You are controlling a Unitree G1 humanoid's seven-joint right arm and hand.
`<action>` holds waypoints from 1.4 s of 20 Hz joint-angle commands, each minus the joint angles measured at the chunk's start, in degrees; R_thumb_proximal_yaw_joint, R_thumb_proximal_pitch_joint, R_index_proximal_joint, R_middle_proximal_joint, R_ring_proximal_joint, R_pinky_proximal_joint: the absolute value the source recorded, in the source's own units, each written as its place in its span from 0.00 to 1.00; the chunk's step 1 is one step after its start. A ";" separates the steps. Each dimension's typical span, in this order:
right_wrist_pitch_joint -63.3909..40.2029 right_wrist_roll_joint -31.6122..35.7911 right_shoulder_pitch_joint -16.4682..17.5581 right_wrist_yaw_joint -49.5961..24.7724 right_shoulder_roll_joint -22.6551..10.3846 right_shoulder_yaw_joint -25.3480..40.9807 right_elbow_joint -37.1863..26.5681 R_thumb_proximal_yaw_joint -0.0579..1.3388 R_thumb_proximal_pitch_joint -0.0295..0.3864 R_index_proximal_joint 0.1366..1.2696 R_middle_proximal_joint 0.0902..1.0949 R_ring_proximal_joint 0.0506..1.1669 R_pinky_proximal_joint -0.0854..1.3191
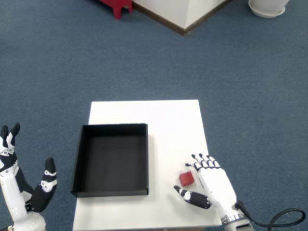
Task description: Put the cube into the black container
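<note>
A small red cube (186, 179) lies on the white table (163, 120), to the right of the black container (111, 159). My right hand (210, 183) rests just right of the cube, fingers spread and thumb curled below it. The cube sits between thumb and fingers, untouched as far as I can see. The container is a shallow open tray with nothing inside it. The other hand (24, 187) hangs off the table's left side, open.
Blue carpet surrounds the table. A red stool leg (118, 6) and a white wall corner (183, 14) are at the top. A white round base (267, 6) sits at the top right. A black cable (281, 219) trails from my right wrist.
</note>
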 commanded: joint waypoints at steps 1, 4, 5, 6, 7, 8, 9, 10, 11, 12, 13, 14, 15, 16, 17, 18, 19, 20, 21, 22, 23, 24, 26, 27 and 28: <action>1.28 1.14 -3.16 -0.07 -1.18 -0.69 0.66 0.37 0.03 0.27 0.07 0.07 0.02; 2.38 1.42 -3.85 1.28 -1.73 -0.90 0.34 0.38 0.03 0.27 0.07 0.07 0.03; 2.69 1.48 -3.79 1.60 -1.89 -0.92 0.18 0.38 0.03 0.27 0.07 0.07 0.03; 2.92 1.53 -3.58 1.80 -2.06 -0.93 0.02 0.38 0.03 0.28 0.07 0.07 0.03; 3.12 1.56 -3.25 1.91 -2.18 -0.93 -0.14 0.39 0.03 0.28 0.07 0.07 0.03; 3.32 1.60 -2.85 2.00 -2.28 -0.94 -0.29 0.39 0.03 0.28 0.07 0.07 0.03; 3.51 1.65 -2.49 2.07 -2.40 -0.95 -0.41 0.39 0.03 0.28 0.07 0.07 0.03; 3.60 1.70 -2.26 2.09 -2.55 -0.96 -0.48 0.39 0.03 0.28 0.07 0.07 0.03; 3.62 1.73 -2.18 2.06 -2.65 -0.97 -0.51 0.40 0.03 0.28 0.07 0.07 0.03; 3.63 1.73 -2.15 2.01 -2.75 -0.97 -0.54 0.40 0.03 0.28 0.07 0.07 0.03; 3.64 1.70 -2.15 1.97 -2.81 -0.95 -0.56 0.40 0.03 0.28 0.07 0.07 0.03; 3.67 1.67 -2.24 1.95 -2.86 -0.93 -0.56 0.40 0.03 0.28 0.07 0.07 0.03; 3.71 1.67 -2.39 1.95 -2.94 -0.92 -0.57 0.41 0.03 0.28 0.07 0.07 0.03; 3.73 1.68 -2.56 1.94 -3.03 -0.93 -0.57 0.41 0.03 0.28 0.07 0.07 0.03; 3.72 1.69 -2.68 1.89 -3.08 -0.93 -0.58 0.41 0.03 0.28 0.07 0.07 0.03; 3.66 1.70 -2.77 1.79 -3.12 -0.94 -0.60 0.42 0.03 0.28 0.07 0.07 0.03; 3.57 1.71 -2.80 1.68 -3.19 -0.94 -0.63 0.42 0.03 0.28 0.07 0.07 0.03; 3.51 1.71 -2.82 1.61 -3.28 -0.94 -0.65 0.43 0.03 0.28 0.07 0.07 0.03; 3.49 1.73 -2.85 1.61 -3.35 -0.94 -0.67 0.43 0.03 0.28 0.07 0.07 0.03; 3.53 1.74 -2.86 1.65 -3.39 -0.95 -0.69 0.43 0.03 0.28 0.07 0.07 0.03; 3.58 1.77 -2.87 1.72 -3.43 -0.95 -0.71 0.44 0.03 0.28 0.07 0.07 0.03; 3.60 1.77 -2.85 1.70 -3.46 -0.95 -0.73 0.44 0.03 0.28 0.07 0.07 0.03; 3.56 1.76 -2.93 1.35 -3.52 -0.95 -0.74 0.45 0.04 0.29 0.07 0.08 0.03; 3.53 1.75 -2.93 1.15 -3.58 -0.94 -0.74 0.46 0.04 0.29 0.08 0.08 0.03; 3.53 1.75 -2.92 1.02 -3.64 -0.94 -0.74 0.46 0.04 0.29 0.08 0.08 0.03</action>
